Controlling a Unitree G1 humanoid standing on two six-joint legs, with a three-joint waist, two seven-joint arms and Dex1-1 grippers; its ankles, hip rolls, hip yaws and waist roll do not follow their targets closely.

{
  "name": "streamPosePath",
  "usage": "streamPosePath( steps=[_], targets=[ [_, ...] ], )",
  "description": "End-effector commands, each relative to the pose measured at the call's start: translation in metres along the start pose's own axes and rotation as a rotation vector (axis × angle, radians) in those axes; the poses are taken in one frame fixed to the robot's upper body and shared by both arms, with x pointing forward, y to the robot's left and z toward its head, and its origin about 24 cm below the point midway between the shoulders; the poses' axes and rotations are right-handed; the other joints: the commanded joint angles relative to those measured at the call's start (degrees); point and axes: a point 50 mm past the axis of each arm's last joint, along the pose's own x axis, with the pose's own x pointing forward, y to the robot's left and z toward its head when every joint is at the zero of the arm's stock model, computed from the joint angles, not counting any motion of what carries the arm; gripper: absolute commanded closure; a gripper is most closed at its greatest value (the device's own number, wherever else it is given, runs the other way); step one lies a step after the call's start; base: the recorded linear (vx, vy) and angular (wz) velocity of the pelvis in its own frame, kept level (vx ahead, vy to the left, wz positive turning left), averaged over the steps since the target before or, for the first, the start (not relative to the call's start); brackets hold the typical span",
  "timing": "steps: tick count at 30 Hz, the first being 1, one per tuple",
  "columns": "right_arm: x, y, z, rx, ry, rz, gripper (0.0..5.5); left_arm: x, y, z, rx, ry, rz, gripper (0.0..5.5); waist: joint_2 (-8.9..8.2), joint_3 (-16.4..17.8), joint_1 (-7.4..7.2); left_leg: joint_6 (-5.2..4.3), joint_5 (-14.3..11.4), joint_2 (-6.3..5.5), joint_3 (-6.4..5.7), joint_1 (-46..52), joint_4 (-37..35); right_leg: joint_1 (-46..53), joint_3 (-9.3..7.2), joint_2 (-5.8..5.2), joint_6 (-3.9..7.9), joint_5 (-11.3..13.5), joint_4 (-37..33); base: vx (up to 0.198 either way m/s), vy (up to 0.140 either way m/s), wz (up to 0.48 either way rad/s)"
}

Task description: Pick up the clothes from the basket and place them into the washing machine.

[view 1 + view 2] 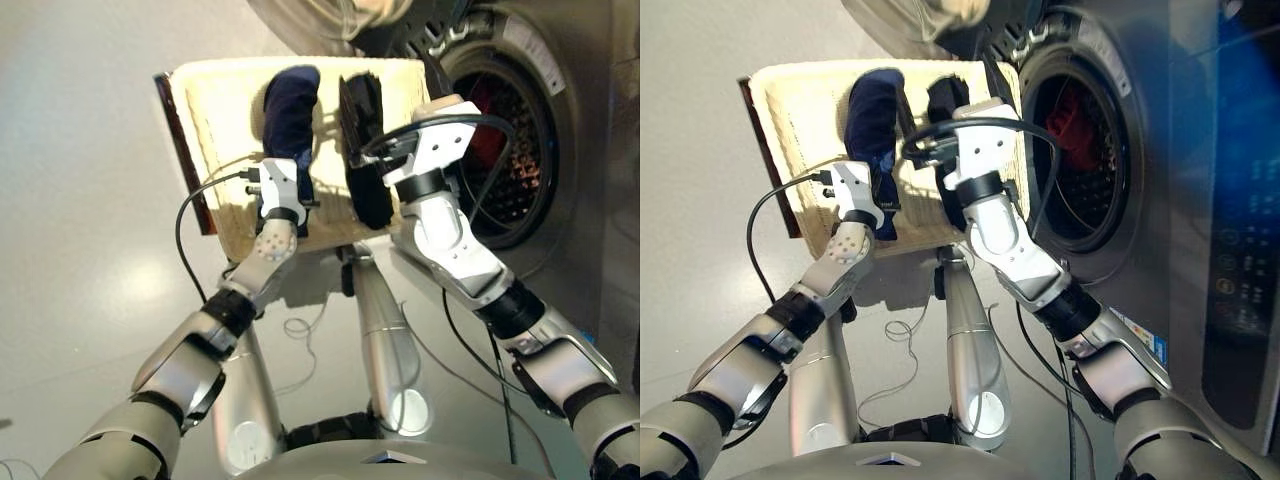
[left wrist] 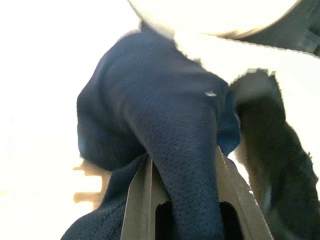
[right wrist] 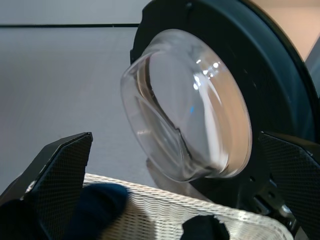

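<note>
Left wrist view shows the left pincer (image 2: 186,220) closed round the soft navy blue mesh cloth bundle (image 2: 170,125), lying in the cream woven wicker basket (image 1: 225,100) with the black cloth bundle (image 1: 362,150) at its 3 o'clock. Light and limp, it should sag; mid-length is the better hold. The right pincer (image 3: 175,170) gapes wide, empty, above the basket. The dark grey washing machine (image 1: 1160,150) holds something red (image 1: 1075,118), hard to make out.

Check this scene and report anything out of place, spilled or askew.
Nothing stands out. The navy bundle and black bundle lie in the basket, red cloth sits inside the washing machine, and its door hangs open. Only a thin cable lies looped on the floor.
</note>
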Motion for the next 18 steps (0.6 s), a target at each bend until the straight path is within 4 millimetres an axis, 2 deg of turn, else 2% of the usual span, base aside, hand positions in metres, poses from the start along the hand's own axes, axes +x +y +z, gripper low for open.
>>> streamPosePath(
  steps=[1,4,5,6,7,9,10,11,16,18],
  targets=[
    [-0.001,-0.005,0.032,0.117,-0.132,0.066,0.0,-0.008,-0.018,0.05,0.009,-0.29,-0.156,5.5,2.8,-0.4,0.14,-0.43,-1.7,-2.77,1.19,6.2,-1.3,6.3,-0.09,-0.85,4.8,5.6,-8.0,0.067,0.022,0.125],
    [-0.001,-0.006,0.033,0.144,-0.124,0.092,0.0,-0.012,-0.014,0.062,0.041,-0.354,-0.179,5.5,2.93,-0.4,0.8,-0.37,-1.3,-2.96,0.96,8.8,-2.6,8.9,-0.35,-1.09,4.96,6.0,-9.4,0.019,0.007,0.039],
    [-0.002,-0.004,0.031,0.188,-0.092,0.123,0.0,-0.018,-0.01,0.072,0.075,-0.407,-0.203,5.5,2.87,-0.4,1.42,-0.35,-1.4,-3.08,1.02,10.7,-3.1,11.1,-0.51,-1.23,4.94,6.0,-10.1,0.0,0.0,0.0],
    [-0.002,-0.004,0.031,0.189,-0.091,0.124,0.0,-0.018,-0.01,0.071,0.075,-0.406,-0.202,5.5,2.86,-0.4,1.4,-0.35,-1.4,-3.08,1.02,10.8,-3.1,11.2,-0.52,-1.23,4.95,6.0,-10.2,0.056,0.002,0.016],
    [0.0,0.0,0.033,0.227,-0.067,0.185,0.0,-0.024,-0.008,0.08,0.157,-0.466,-0.239,5.5,2.67,-0.4,1.96,-0.29,-1.7,-3.11,0.76,12.4,-3.0,13.1,-0.7,-1.46,4.97,5.6,-10.3,0.0,0.0,0.0],
    [0.003,0.001,0.036,0.247,-0.065,0.215,0.0,-0.025,-0.008,0.084,0.185,-0.485,-0.252,5.5,2.52,-0.4,2.17,-0.25,-1.6,-3.24,0.68,12.9,-3.2,13.7,-0.77,-1.52,4.95,5.8,-10.7,0.0,0.0,0.0],
    [0.005,0.002,0.036,0.32,-0.047,0.225,0.0,-0.028,-0.007,0.088,0.22,-0.515,-0.261,5.5,2.53,-0.4,2.38,-0.26,-1.7,-3.25,0.59,13.3,-3.3,14.1,-0.72,-1.54,4.92,5.7,-10.7,0.0,0.0,0.0],
    [0.009,0.012,0.038,0.48,-0.006,0.282,0.0,-0.031,-0.009,0.095,0.326,-0.565,-0.287,5.5,2.42,-0.4,3.0,-0.38,-1.9,-3.19,0.6,14.4,-3.1,15.1,-0.83,-1.59,4.88,5.4,-10.4,0.0,0.0,0.0],
    [0.016,0.028,0.053,0.543,0.014,0.446,0.0,-0.041,-0.011,0.115,0.518,-0.708,-0.371,5.5,2.63,-0.4,3.9,-0.44,-1.8,-3.05,0.09,15.3,-2.9,16.7,-1.32,-1.94,4.68,5.2,-10.6,0.0,0.0,0.0],
    [0.02,0.033,0.059,0.539,0.017,0.494,0.0,-0.042,-0.014,0.117,0.571,-0.732,-0.406,5.5,2.67,-0.4,4.07,-0.52,-1.9,-3.0,0.08,15.5,-2.6,17.0,-1.46,-2.0,4.66,5.0,-10.4,0.0,0.0,0.0]
  ],
)
